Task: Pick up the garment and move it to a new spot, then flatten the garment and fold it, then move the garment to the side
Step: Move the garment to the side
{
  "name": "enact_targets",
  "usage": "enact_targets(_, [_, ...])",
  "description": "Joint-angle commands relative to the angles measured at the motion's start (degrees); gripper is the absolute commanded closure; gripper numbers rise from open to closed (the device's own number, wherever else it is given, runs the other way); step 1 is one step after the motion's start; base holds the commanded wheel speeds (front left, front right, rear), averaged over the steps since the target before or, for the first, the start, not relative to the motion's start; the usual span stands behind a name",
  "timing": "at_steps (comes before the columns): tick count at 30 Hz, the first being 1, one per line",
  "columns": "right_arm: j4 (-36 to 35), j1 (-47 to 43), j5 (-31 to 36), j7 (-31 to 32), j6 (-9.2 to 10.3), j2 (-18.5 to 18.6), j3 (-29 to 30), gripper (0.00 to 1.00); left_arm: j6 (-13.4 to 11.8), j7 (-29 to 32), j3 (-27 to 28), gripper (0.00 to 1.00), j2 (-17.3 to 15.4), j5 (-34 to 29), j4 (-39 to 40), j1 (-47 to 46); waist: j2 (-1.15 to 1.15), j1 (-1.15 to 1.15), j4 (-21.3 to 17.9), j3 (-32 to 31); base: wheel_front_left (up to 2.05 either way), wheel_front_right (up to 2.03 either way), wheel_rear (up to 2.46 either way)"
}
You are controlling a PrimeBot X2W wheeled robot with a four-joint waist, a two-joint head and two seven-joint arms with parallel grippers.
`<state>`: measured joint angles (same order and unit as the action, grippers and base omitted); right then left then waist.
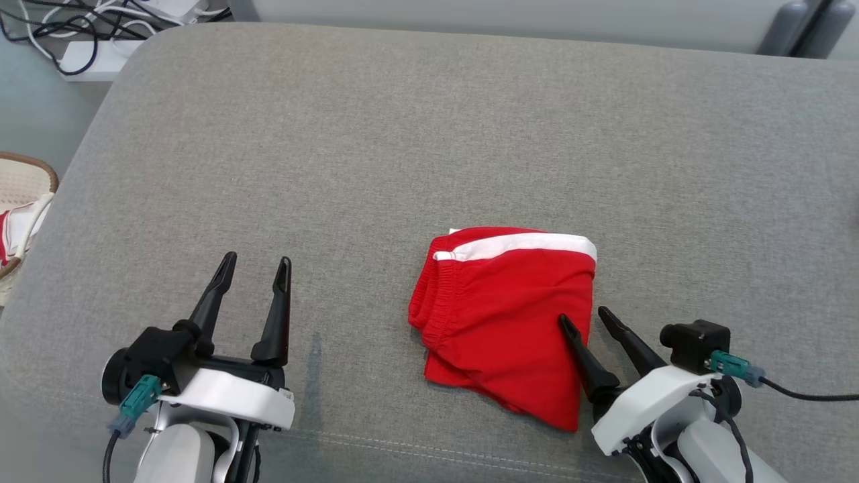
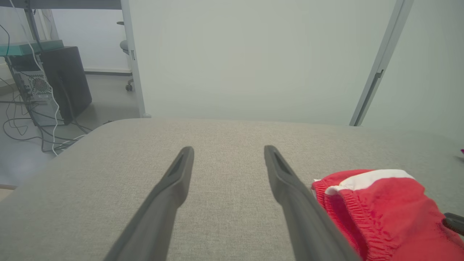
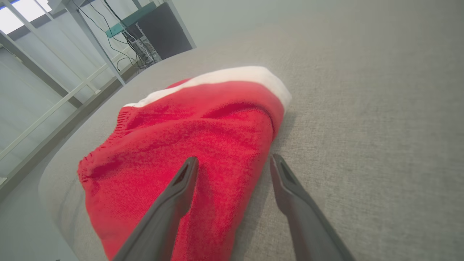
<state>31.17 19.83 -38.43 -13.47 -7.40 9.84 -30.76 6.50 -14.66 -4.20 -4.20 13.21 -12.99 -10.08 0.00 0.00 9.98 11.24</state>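
Note:
A red garment point(image 1: 500, 315) with a white band lies folded on the grey cushion point(image 1: 429, 147), right of centre and near the front edge. My right gripper point(image 1: 584, 316) is open and straddles the garment's right edge: one finger is over the red cloth, the other over bare cushion. In the right wrist view the garment point(image 3: 188, 145) lies under and left of the right gripper point(image 3: 233, 161). My left gripper point(image 1: 256, 259) is open over bare cushion, well left of the garment. The left wrist view shows the left gripper point(image 2: 228, 150) with the garment point(image 2: 377, 203) at its right.
A woven basket point(image 1: 20, 201) holding red and white cloth sits off the cushion's left edge. Cables and a white power strip point(image 1: 94, 57) lie on the floor beyond the far left corner. A computer tower point(image 2: 65, 79) stands further back. The cushion's front seam runs close to both wrists.

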Motion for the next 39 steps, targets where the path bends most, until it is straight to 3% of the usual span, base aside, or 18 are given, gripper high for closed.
enact_targets(1, [1.15, 2.35, -1.3, 0.24, -0.09, 0.27, -2.23, 0.0, 0.08, -0.34, 1.38, 0.0, -0.39, 0.29, 1.34, -3.1, 0.0, 0.0, 1.19, 0.71, 0.0, 0.0, 0.0])
enact_targets(7, [4.85, 5.43, -4.8, 2.07, -0.09, 0.19, -6.31, 0.0, 0.22, -0.34, 1.08, 0.0, -0.03, 0.36, 1.47, -3.83, 0.0, 0.0, 2.0, 1.37, 0.0, 0.0, 0.0])
enact_targets(8, [5.03, 5.96, -5.24, 2.17, -0.09, 0.33, -7.33, 0.67, 0.25, -0.34, 1.1, 0.0, 0.01, 0.34, 1.5, -3.87, 0.0, 0.0, 2.0, 1.47, 0.0, 0.0, 0.0])
enact_targets(9, [5.14, 6.26, -6.04, 2.48, -0.09, 0.39, -8.26, 1.0, 0.27, -0.34, 1.15, 0.0, 0.04, 0.32, 1.54, -3.89, 0.0, 0.0, 1.95, 1.54, 0.0, 0.0, 0.0])
enact_targets(18, [4.56, 7.29, -6.98, -0.92, -0.09, 2.71, -8.59, 1.0, 0.57, -0.34, 0.07, 0.0, -0.91, -0.8, 2.5, -3.78, 0.0, 0.0, -2.69, 2.25, 0.0, 0.0, 0.0])
enact_targets(32, [-5.31, -1.57, -0.38, -1.51, -0.09, 5.8, 6.9, 1.0, 0.8, 1.62, -2.05, 0.0, -5.57, -1.33, 5.75, -6.97, 0.0, 0.0, -22.85, 5.95, 0.0, 0.0, 0.0])
enact_targets(39, [-7.74, -0.16, 0.25, -1.52, -0.09, 6.71, 8.73, 1.0, 0.77, 3.26, -2.98, 0.0, -6.62, -1.7, 8.22, -8.05, 0.0, 0.0, -27.48, 7.84, 0.0, 0.0, 0.0])
